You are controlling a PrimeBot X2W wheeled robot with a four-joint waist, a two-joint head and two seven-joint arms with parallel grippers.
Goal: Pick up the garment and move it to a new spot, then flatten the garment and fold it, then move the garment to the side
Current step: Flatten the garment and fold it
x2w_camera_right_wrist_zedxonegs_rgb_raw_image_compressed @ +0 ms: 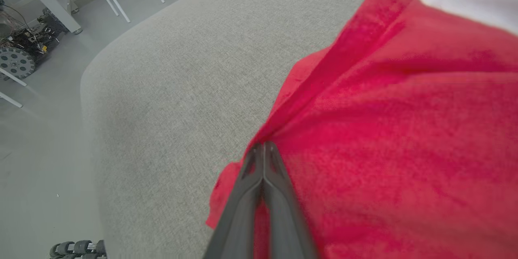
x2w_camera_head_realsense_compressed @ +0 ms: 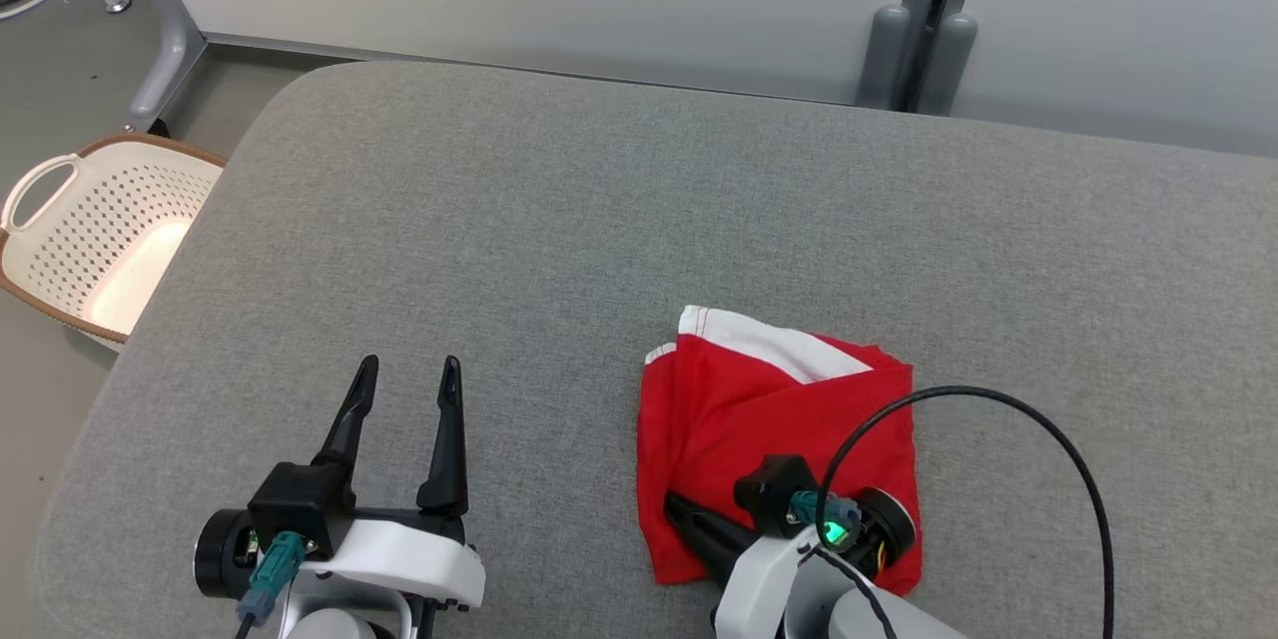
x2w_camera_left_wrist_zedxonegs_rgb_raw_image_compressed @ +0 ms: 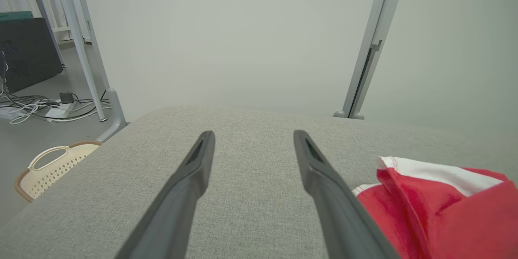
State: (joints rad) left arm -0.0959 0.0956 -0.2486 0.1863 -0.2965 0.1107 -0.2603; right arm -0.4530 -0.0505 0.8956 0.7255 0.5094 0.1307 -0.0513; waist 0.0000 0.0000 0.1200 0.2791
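A red garment (x2w_camera_head_realsense_compressed: 779,409) with a white band lies folded into a rough square on the grey padded table (x2w_camera_head_realsense_compressed: 599,220), near the front edge and right of centre. My right gripper (x2w_camera_head_realsense_compressed: 671,504) is shut, its fingers pressed together and lying flat across the garment's near-left corner. In the right wrist view its tips (x2w_camera_right_wrist_zedxonegs_rgb_raw_image_compressed: 263,145) sit just inside the edge of the red cloth (x2w_camera_right_wrist_zedxonegs_rgb_raw_image_compressed: 404,109), and no fabric shows between them. To the left, my left gripper (x2w_camera_head_realsense_compressed: 410,364) hovers open over bare table, apart from the garment. The left wrist view has its fingers (x2w_camera_left_wrist_zedxonegs_rgb_raw_image_compressed: 254,134) spread and the garment (x2w_camera_left_wrist_zedxonegs_rgb_raw_image_compressed: 445,210) at lower right.
A cream laundry basket (x2w_camera_head_realsense_compressed: 100,230) stands on the floor off the table's left edge, also visible in the left wrist view (x2w_camera_left_wrist_zedxonegs_rgb_raw_image_compressed: 48,166). A black cable (x2w_camera_head_realsense_compressed: 998,399) loops from my right wrist over the garment's right side. A pale partition wall runs behind the table.
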